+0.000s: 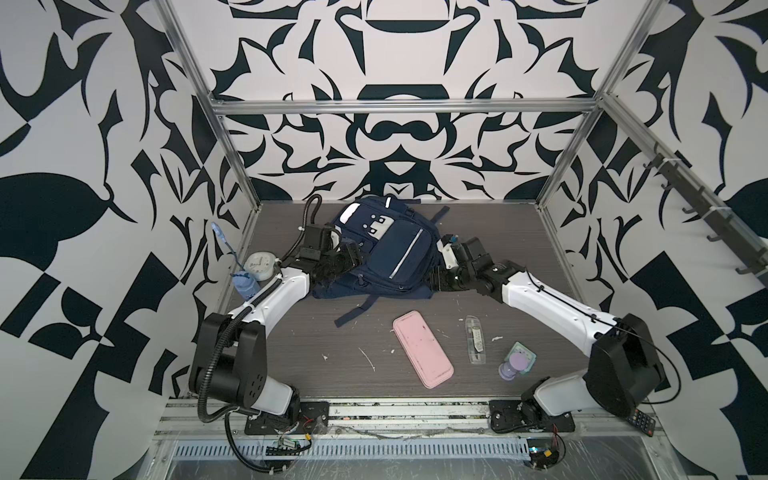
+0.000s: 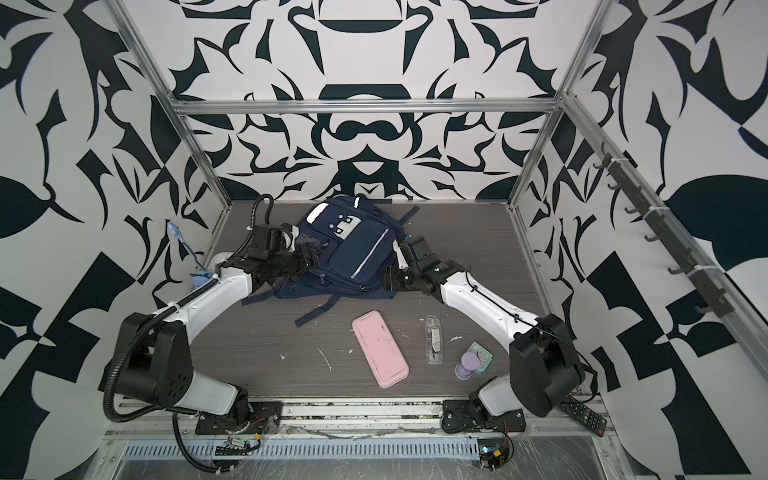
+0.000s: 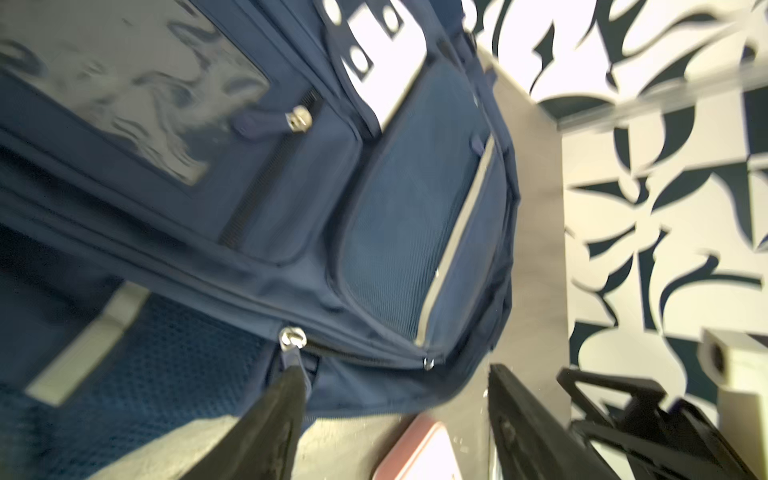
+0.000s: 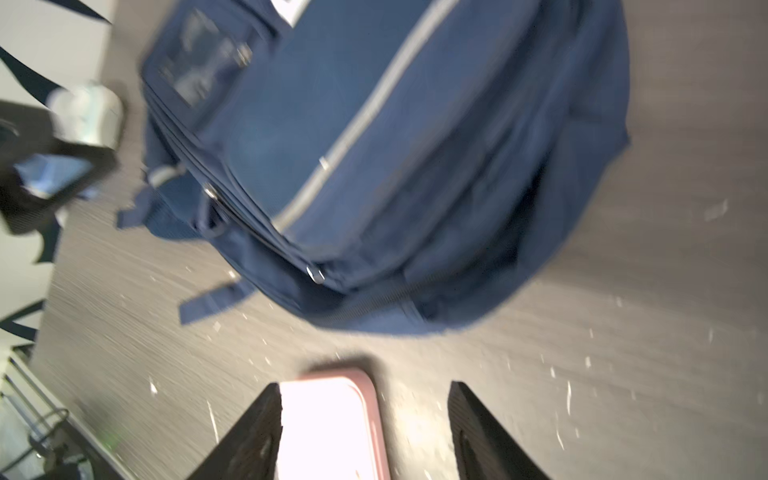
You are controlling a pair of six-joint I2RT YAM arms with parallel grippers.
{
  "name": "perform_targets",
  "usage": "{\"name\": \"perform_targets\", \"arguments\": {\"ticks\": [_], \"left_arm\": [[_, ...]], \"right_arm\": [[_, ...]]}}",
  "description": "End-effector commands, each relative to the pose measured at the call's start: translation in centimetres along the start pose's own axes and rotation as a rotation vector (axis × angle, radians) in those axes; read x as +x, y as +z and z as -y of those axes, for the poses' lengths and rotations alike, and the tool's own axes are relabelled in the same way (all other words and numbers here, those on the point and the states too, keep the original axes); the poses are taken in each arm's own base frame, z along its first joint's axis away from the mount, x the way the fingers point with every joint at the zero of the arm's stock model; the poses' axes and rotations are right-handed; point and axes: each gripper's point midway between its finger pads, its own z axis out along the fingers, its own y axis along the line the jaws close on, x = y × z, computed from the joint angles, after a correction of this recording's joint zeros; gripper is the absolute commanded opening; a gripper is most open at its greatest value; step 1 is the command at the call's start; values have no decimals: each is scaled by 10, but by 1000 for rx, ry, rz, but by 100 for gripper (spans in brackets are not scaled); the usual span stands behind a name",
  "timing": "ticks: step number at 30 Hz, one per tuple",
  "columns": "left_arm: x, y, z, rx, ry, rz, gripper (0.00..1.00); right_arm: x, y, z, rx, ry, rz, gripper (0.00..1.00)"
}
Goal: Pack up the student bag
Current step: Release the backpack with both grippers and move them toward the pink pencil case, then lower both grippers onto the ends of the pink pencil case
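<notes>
The student bag (image 1: 390, 253) (image 2: 353, 253) is a navy backpack with white strips, lying flat at the back middle of the table. My left gripper (image 1: 334, 268) (image 2: 300, 264) sits at its left edge with its jaws spread apart. In the left wrist view, one fingertip (image 3: 291, 386) is right by a silver zip pull (image 3: 292, 337) on the bag (image 3: 395, 208), and nothing is gripped. My right gripper (image 1: 436, 280) (image 2: 390, 282) hovers at the bag's right edge, also open and empty. In the right wrist view, the bag (image 4: 374, 145) lies beyond that gripper (image 4: 365, 385).
A pink case (image 1: 422, 350) (image 4: 328, 428) lies on the table in front of the bag. Right of it are a clear slim case (image 1: 474, 338), a purple bottle (image 1: 512, 368) and a teal clock (image 1: 523, 356). A white round clock (image 1: 259, 266) and a blue bottle (image 1: 245, 284) stand at the left edge.
</notes>
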Motion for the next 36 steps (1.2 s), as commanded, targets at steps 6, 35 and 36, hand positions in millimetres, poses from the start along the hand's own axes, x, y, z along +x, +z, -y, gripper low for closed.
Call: {"name": "perform_targets", "arguments": {"ticks": [6, 35, 36], "left_arm": [[97, 10, 31, 53, 195, -316, 77], [275, 4, 25, 238, 174, -733, 77], [277, 5, 23, 236, 166, -736, 77]], "right_arm": [[44, -8, -9, -106, -46, -143, 69], [154, 25, -2, -288, 153, -397, 65], [157, 25, -1, -292, 158, -401, 65]]}}
